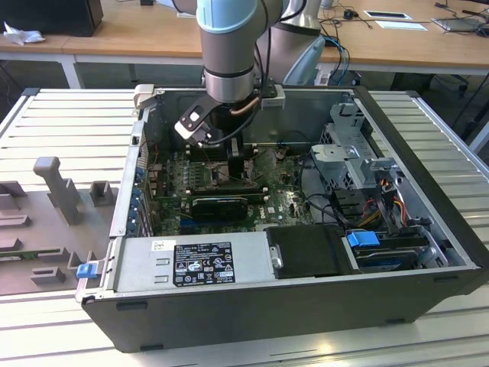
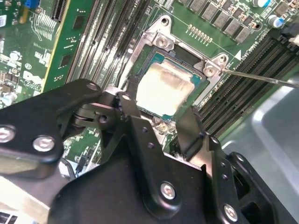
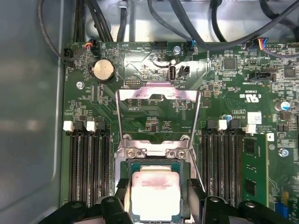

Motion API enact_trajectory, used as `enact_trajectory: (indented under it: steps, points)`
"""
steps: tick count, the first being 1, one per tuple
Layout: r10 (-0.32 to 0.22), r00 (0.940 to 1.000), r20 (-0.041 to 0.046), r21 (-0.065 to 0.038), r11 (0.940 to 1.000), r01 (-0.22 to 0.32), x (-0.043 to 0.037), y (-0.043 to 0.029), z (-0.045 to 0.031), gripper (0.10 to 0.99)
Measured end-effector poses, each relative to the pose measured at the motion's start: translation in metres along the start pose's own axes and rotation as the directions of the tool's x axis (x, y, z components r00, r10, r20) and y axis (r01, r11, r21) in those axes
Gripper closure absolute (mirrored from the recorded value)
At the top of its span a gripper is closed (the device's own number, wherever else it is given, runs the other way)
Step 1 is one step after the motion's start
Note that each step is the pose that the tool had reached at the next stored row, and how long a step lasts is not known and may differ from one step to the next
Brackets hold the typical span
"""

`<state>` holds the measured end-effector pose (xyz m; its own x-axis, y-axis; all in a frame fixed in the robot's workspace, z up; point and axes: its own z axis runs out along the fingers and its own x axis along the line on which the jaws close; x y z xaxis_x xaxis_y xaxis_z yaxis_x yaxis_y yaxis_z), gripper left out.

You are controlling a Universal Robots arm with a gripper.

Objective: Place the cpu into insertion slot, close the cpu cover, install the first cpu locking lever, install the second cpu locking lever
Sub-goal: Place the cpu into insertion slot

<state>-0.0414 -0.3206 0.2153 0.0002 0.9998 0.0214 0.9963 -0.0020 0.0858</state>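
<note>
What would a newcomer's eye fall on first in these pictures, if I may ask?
The pale silver chip lying in its square socket on the green board, with the black gripper right over it. Beside it in the first wrist view, the thin metal cover frame is flipped open.

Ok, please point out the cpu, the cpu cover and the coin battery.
cpu (image 3: 155,195): first wrist view, on the middle of its pale metal top.
cpu cover (image 3: 135,94): first wrist view, on the silver crossbar of its open frame.
coin battery (image 3: 103,70): first wrist view, middle of its round face.
</note>
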Motion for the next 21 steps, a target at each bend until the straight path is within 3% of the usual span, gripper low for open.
enact_trajectory:
  steps: [1,9,21]
  points:
    - [0.0,1.0,0.0,0.0,1.0,0.0,0.0,0.0002,-0.0021,0.498]
    - [0.002,1.0,0.0002,0.001,1.0,-0.002,0.0002,0.0007,-0.0076,0.98]
    - [0.006,1.0,0.0004,0.0,1.0,-0.006,0.0003,0.0014,-0.0148,0.98]
